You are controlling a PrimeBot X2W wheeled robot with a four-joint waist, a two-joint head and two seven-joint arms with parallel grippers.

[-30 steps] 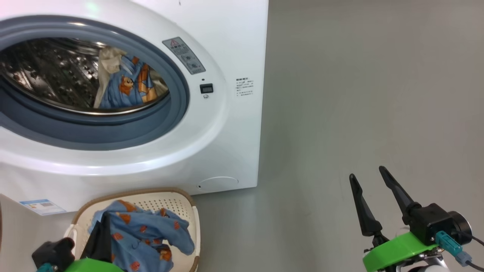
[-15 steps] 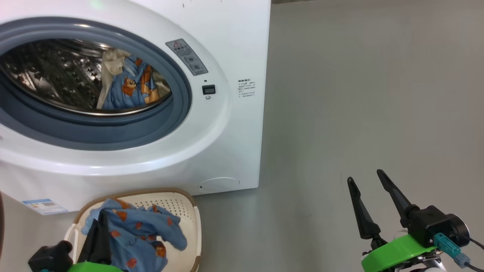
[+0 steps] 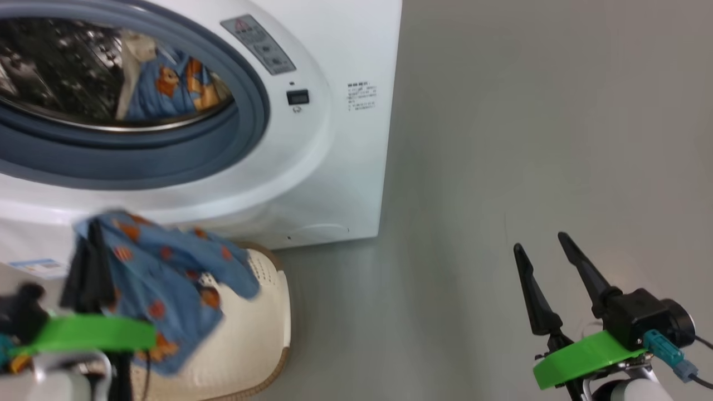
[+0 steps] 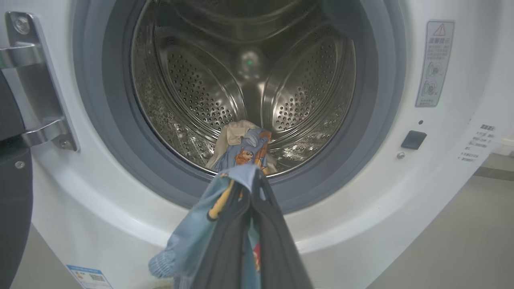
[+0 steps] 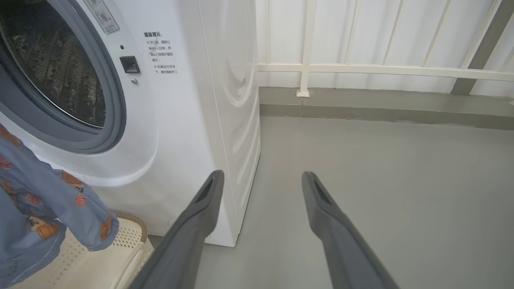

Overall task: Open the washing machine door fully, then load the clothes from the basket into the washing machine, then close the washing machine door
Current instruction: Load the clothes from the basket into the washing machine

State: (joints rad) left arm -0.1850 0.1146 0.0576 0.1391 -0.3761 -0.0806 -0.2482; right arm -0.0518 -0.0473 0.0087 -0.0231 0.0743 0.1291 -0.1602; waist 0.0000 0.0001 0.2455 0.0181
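In the head view my left hand (image 3: 96, 228) stood low on the left, its long fingers pointing up and pressed together on a light blue cloth (image 3: 167, 273) with orange figures. The cloth hung off them above the basket (image 3: 262, 334), which sat on the floor (image 3: 529, 139) just in front of the washing machine (image 3: 345, 167). More clothes (image 3: 161, 89), cream and blue, lay inside the drum (image 3: 55, 72). My right hand (image 3: 540, 242) sat low on the right, well apart from the machine, fingers up and leaning a little left, spread wide with nothing between them. Through the left wrist camera I looked straight into the drum: the two fingers met at their tips, pinching the blue cloth, which draped down their left side in front of the grey rubber ring (image 4: 373, 120). The hinge (image 4: 36, 80) showed at the left, with the washing machine door (image 4: 14, 208) a dark edge below it, swung clear of the opening. Through the right wrist camera the parted fingers pointed over the floor beside the machine toward a white railing (image 5: 305, 68), the hanging cloth and a basket corner at lower left.
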